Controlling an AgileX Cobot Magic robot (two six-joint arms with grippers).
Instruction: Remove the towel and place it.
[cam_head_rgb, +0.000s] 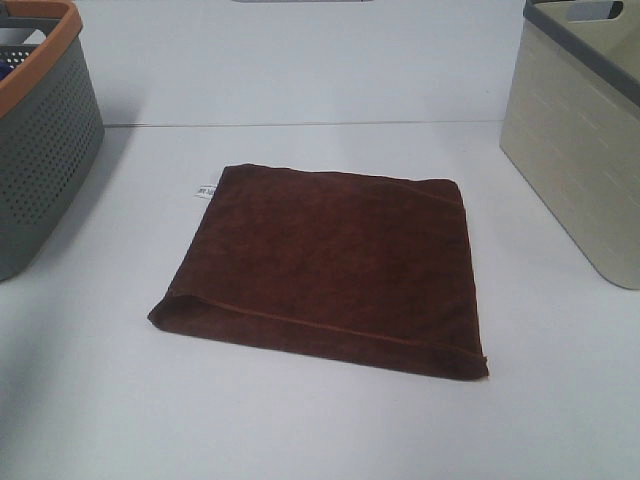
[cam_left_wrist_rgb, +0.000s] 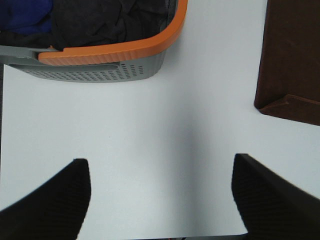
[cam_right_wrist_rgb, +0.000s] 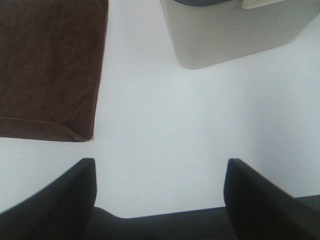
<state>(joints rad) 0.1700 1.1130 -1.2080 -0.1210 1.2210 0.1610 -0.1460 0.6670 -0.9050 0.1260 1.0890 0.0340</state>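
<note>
A folded dark brown towel (cam_head_rgb: 325, 265) lies flat in the middle of the white table, with a small white label at its far left corner. Its corner shows in the left wrist view (cam_left_wrist_rgb: 292, 60) and in the right wrist view (cam_right_wrist_rgb: 47, 65). Neither gripper shows in the exterior high view. My left gripper (cam_left_wrist_rgb: 160, 200) is open and empty above bare table, apart from the towel. My right gripper (cam_right_wrist_rgb: 160, 195) is open and empty above bare table, apart from the towel's other side.
A grey perforated basket with an orange rim (cam_head_rgb: 40, 130) stands at the left; in the left wrist view (cam_left_wrist_rgb: 110, 55) it holds dark and blue clothes. A beige bin with a grey rim (cam_head_rgb: 580, 130) stands at the right and shows in the right wrist view (cam_right_wrist_rgb: 235, 35).
</note>
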